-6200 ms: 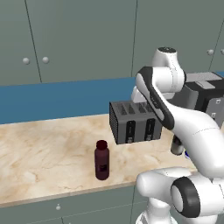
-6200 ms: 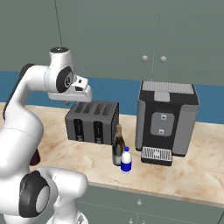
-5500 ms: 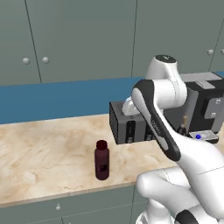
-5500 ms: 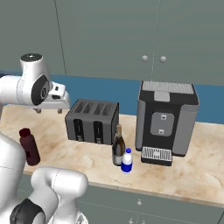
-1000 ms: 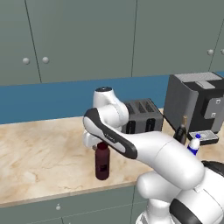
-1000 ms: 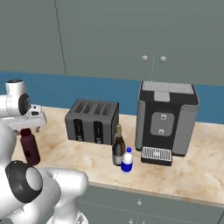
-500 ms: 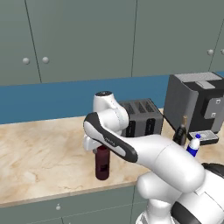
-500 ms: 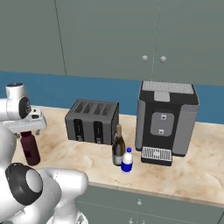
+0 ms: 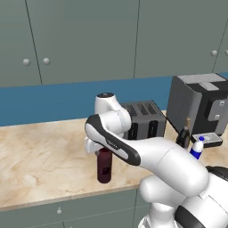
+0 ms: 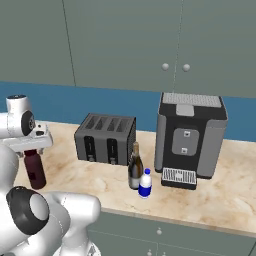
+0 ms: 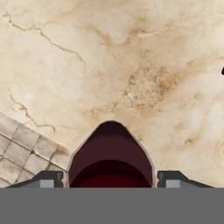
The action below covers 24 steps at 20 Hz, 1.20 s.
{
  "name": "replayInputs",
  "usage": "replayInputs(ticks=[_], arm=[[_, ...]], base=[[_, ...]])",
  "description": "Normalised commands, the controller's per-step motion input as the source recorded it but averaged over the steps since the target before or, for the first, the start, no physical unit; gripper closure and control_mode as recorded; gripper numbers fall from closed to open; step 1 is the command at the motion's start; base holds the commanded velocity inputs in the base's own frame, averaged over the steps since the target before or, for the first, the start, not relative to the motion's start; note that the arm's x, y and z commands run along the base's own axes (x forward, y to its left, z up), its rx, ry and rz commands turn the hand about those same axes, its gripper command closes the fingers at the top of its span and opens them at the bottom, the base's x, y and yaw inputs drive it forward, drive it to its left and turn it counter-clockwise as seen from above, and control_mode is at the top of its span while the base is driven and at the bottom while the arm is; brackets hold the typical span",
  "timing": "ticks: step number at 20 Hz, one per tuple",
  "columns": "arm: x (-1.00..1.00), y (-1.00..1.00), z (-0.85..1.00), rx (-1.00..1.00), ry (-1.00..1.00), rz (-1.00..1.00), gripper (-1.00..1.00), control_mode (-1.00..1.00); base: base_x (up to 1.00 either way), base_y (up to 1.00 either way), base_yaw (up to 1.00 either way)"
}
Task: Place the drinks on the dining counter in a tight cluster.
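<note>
The dark maroon bottle (image 9: 104, 165) stands upright on the marble tabletop (image 9: 40, 156), left of the toaster (image 10: 106, 138). The gripper (image 11: 109, 177) sits over its cap with 1 finger (image 11: 47, 178) on each side; I cannot tell if they touch it. Right of the toaster stand a dark bottle (image 10: 135, 168) and a small white bottle (image 10: 145, 184).

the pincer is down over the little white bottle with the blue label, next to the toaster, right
Not quite: the pincer is down over the dark maroon capped bottle, as the hand view shows. The little white bottle with the blue label stands untouched near the dark grey toaster.
</note>
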Motion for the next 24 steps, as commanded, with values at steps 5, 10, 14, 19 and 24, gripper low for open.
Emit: replayInputs(ticks=[5,10,14,19,24], arm=[[-0.01,-0.01,0.00,0.00,0.00,0.00,1.00,-1.00],[-0.44,-0.33,0.25,0.03,-0.11,0.00,1.00,-1.00],[-0.72,-0.67,0.74,0.08,-0.14,-0.02,1.00,-1.00],[-0.55,-0.68,0.76,0.10,-0.03,-0.03,1.00,-1.00],[-0.32,-0.75,0.63,0.09,0.00,-0.10,1.00,-1.00]], base=[[0.00,0.00,0.00],[0.00,0.00,0.00],[0.00,0.00,0.00],[0.00,0.00,0.00],[0.00,0.00,0.00]])
